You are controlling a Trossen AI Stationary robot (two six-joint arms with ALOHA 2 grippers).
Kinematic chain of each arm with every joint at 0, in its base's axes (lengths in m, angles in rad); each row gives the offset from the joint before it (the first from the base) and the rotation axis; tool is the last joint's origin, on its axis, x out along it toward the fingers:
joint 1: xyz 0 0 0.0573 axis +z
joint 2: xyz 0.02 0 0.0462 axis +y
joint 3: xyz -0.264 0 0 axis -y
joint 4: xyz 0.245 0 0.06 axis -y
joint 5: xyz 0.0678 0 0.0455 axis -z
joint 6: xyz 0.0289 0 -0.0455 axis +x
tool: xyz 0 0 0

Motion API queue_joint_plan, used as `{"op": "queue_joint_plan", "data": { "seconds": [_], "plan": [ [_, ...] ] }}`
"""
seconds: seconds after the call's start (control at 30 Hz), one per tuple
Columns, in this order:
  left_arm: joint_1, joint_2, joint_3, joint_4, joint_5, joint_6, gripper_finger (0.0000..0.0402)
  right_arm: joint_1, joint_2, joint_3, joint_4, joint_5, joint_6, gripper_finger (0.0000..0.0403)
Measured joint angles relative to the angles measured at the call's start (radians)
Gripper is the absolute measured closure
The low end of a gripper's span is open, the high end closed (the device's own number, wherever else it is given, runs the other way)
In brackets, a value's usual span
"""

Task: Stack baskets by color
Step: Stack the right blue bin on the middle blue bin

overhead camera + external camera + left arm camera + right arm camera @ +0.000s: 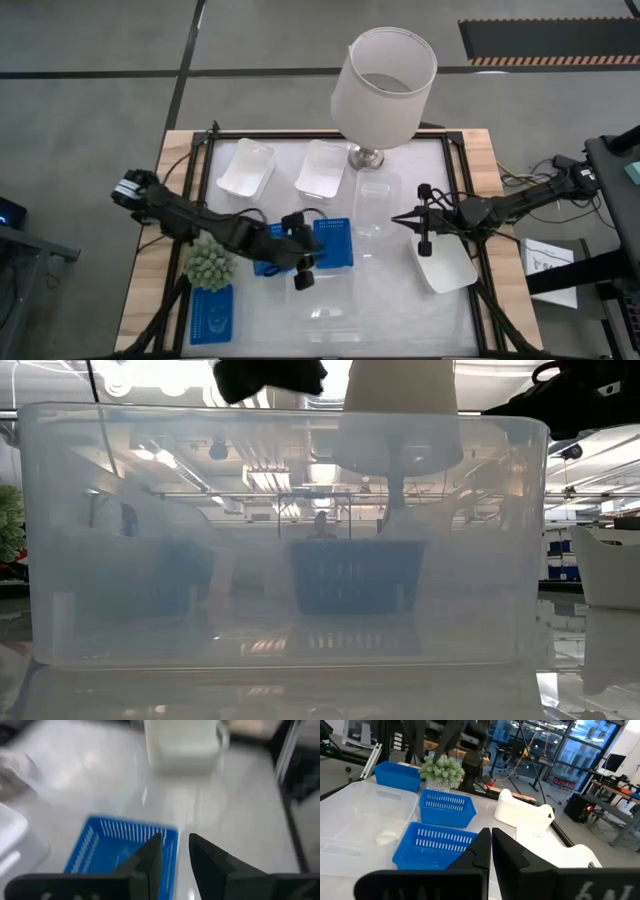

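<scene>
My left gripper (312, 252) (174, 842) hovers over the middle blue baskets, slanting down, open by a narrow gap with nothing in it. One blue basket (335, 243) (115, 850) lies right under it, a second (265, 262) is partly hidden by the arm, and a third (212, 313) sits at the near left. Two white baskets (245, 167) (322, 167) rest at the back and one (443, 265) at the right. Two clear baskets (375, 205) (330, 305) stand on the table. My right gripper (398, 218) (490, 837) is shut, level, beside the farther clear basket.
A large white lampshade lamp (385, 85) stands at the table's back middle. A spiky green ball plant (210, 262) sits by the left arm, near the blue baskets. In the low view the near clear basket (285, 540) fills the picture.
</scene>
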State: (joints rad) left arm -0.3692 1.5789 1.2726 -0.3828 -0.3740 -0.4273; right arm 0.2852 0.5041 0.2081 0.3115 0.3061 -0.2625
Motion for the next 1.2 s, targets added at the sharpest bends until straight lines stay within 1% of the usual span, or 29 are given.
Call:
{"op": "queue_joint_plan", "data": {
  "seconds": [0.1, 0.2, 0.37, 0.43, 0.5, 0.67, 0.8, 0.97, 1.1, 1.2],
  "plan": [
    [0.039, 0.068, 0.079, -0.169, 0.109, 0.073, 0.0320, 0.000, 0.000, 0.000, 0.000, 0.000, -0.008, 0.0394],
    [0.066, 0.129, 0.142, -0.324, 0.183, 0.226, 0.0320, 0.000, 0.000, 0.000, -0.001, 0.000, -0.016, 0.0394],
    [0.082, 0.208, 0.207, -0.488, 0.200, 0.514, 0.0320, 0.000, 0.000, 0.000, -0.002, 0.000, -0.024, 0.0394],
    [0.089, 0.231, 0.225, -0.528, 0.202, 0.587, 0.0319, 0.000, 0.000, 0.000, -0.003, 0.000, -0.025, 0.0394],
    [0.100, 0.243, 0.233, -0.560, 0.203, 0.628, 0.0314, 0.000, 0.000, 0.000, -0.003, 0.000, -0.026, 0.0394],
    [0.126, 0.248, 0.228, -0.562, 0.211, 0.751, 0.0279, 0.000, 0.001, 0.001, -0.003, 0.000, -0.031, 0.0394],
    [0.139, 0.248, 0.226, -0.521, 0.204, 0.865, 0.0255, 0.000, 0.001, 0.002, -0.002, 0.002, -0.040, 0.0394],
    [0.141, 0.271, 0.209, -0.453, 0.207, 0.976, 0.0252, 0.000, 0.001, 0.002, -0.001, 0.008, -0.047, 0.0394],
    [0.141, 0.286, 0.189, -0.459, 0.209, 1.040, 0.0252, 0.000, 0.001, 0.002, -0.005, 0.008, -0.048, 0.0394],
    [0.141, 0.285, 0.174, -0.429, 0.209, 1.098, 0.0252, 0.000, 0.001, 0.002, -0.018, 0.008, -0.052, 0.0394]
  ]
}}
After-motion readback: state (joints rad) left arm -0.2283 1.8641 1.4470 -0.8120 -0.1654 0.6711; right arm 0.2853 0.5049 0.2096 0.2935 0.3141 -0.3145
